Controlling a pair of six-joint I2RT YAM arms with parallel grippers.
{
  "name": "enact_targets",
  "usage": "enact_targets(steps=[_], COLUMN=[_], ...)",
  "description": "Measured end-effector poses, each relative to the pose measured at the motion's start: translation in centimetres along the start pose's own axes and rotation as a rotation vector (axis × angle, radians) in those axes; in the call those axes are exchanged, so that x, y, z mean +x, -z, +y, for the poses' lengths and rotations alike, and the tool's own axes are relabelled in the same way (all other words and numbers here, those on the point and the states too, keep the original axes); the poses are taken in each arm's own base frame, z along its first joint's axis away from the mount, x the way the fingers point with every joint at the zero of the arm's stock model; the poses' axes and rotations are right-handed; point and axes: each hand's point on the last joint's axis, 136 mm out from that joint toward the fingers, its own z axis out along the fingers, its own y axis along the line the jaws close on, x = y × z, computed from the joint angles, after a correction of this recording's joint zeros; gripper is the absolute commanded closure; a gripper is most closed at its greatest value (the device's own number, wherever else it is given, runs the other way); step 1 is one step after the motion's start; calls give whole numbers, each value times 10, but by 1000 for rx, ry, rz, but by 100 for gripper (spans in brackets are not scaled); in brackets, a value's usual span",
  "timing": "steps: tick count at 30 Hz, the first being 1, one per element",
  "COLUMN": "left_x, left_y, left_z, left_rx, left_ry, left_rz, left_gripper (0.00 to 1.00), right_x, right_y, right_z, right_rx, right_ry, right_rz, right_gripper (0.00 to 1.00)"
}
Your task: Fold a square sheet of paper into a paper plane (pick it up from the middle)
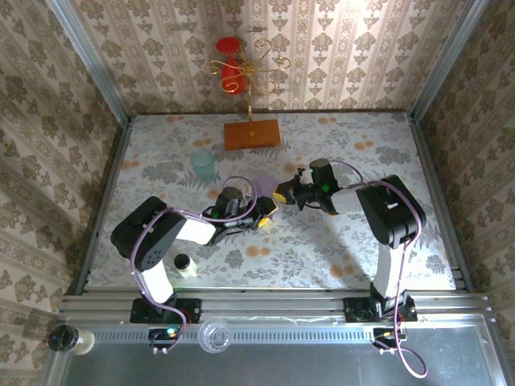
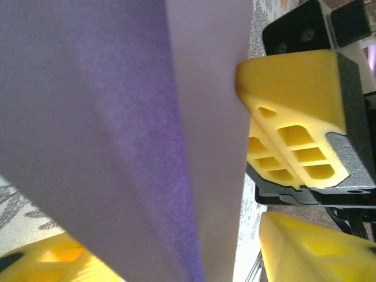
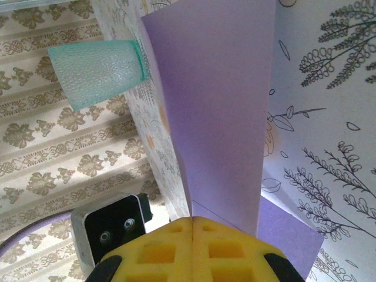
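Note:
The lilac sheet of paper [image 1: 264, 186] is folded along a lengthwise crease and held up off the table between the two arms. My right gripper [image 3: 192, 226] is shut on the folded edge, its yellow fingers pressed together with the paper [image 3: 223, 106] rising out of them. In the left wrist view the paper [image 2: 117, 117] hangs between the fingers of my left gripper [image 2: 176, 258]. That gripper is open, with a gap between the paper and one finger [image 2: 317, 247]. There the right gripper's fingers [image 2: 294, 117] pinch the paper's edge. Seen from above, the left gripper [image 1: 264, 211] and right gripper [image 1: 282, 194] almost meet.
A teal plastic cup [image 1: 203, 164] stands behind and to the left of the grippers, close to the paper [image 3: 97, 70]. An orange-brown wooden board [image 1: 252, 133] with a gold wire stand sits at the back. A small black-capped bottle [image 1: 184, 264] stands near the left arm's base.

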Motion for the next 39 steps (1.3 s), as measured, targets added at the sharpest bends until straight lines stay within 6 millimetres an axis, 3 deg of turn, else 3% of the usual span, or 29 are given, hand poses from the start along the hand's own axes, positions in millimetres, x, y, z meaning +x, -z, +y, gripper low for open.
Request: enact_targets(steps=[5, 13, 25, 30, 39], left_x=[-4, -5, -2, -2, -7], left_y=[-2, -2, -2, 0, 4], left_z=[-10, -8, 7, 11, 13], left_rx=[19, 10, -53, -82, -144], left_ry=[-13, -21, -31, -45, -107], left_rz=[-7, -11, 0, 4, 16], left_gripper=[55, 65, 80, 87, 92], right_x=[3, 6, 6, 4, -4], right_y=[1, 2, 5, 15, 43], right_z=[-4, -13, -19, -27, -15], right_rx=[1, 14, 22, 47, 99], right_ry=[-17, -35, -51, -58, 44], right_rz=[4, 8, 5, -11, -89], right_gripper=[96, 93, 73, 66, 61])
